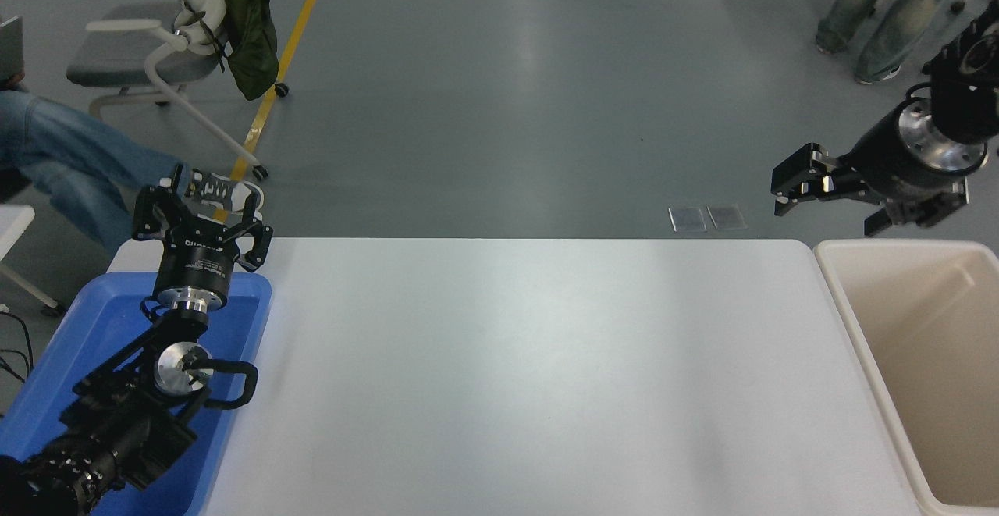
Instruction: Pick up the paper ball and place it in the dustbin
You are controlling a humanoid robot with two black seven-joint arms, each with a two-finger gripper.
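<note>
Right tool raised above the far right corner of the white surface, pointing left, fingers parted only slightly, nothing held between them. Dustbin just below and to the right of this tool, set against the surface's right edge; visible part of its interior bare. Paper ball nowhere to be seen: not between the fingers, not on the surface, not in the part of the dustbin in view. Left tool parked well to the left, over the far end of a blue tray, fingers spread apart and empty. Likely risk from here: a reach made with no target located, ending in a closure on air; cause, the ball lying outside the camera's field or under the left arm. Second risk: the right wrist catching the dustbin's thick rim on a descent, given how close below it lies. Cut off or hidden: dustbin's right and near portions, most of the tray floor beneath the left arm, the right arm past its wrist. Seated person's leg beyond the left tool.
</note>
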